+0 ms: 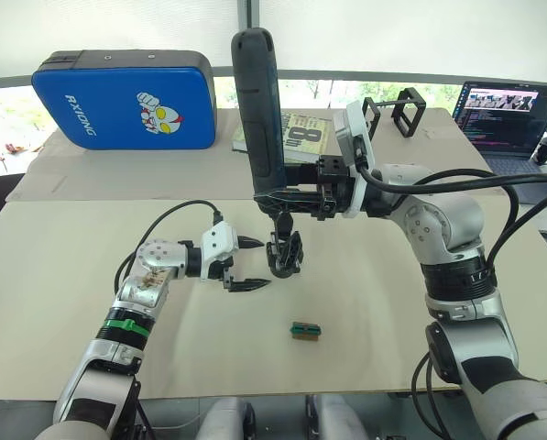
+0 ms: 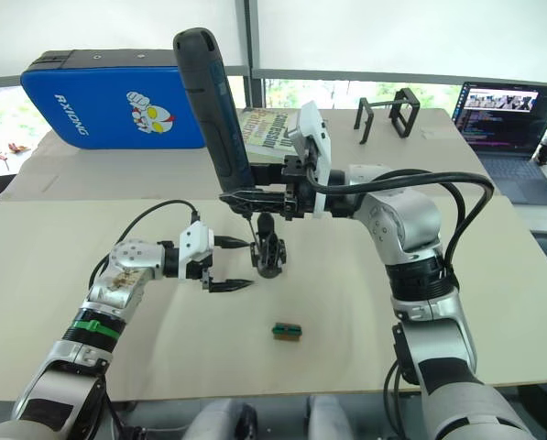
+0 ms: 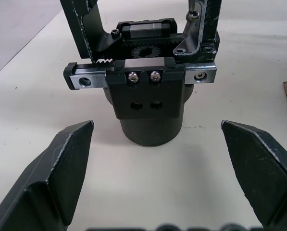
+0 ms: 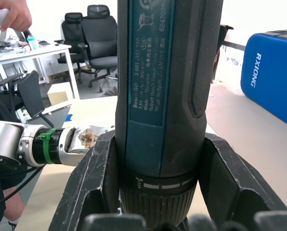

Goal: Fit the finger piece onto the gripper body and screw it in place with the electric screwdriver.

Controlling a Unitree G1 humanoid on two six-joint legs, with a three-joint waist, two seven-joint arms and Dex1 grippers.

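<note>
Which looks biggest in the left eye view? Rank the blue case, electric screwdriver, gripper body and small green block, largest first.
1. blue case
2. electric screwdriver, though held nearer the camera, which enlarges it
3. gripper body
4. small green block, much smaller than the gripper body in apparent size

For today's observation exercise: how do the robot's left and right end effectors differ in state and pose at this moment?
The left end effector is open and holds nothing, while the right end effector is shut on the electric screwdriver. The left sits low beside the gripper body, fingers pointing at it; the right is higher, above it, holding the screwdriver upright. Both have two black fingers and are close to the gripper body.
</note>
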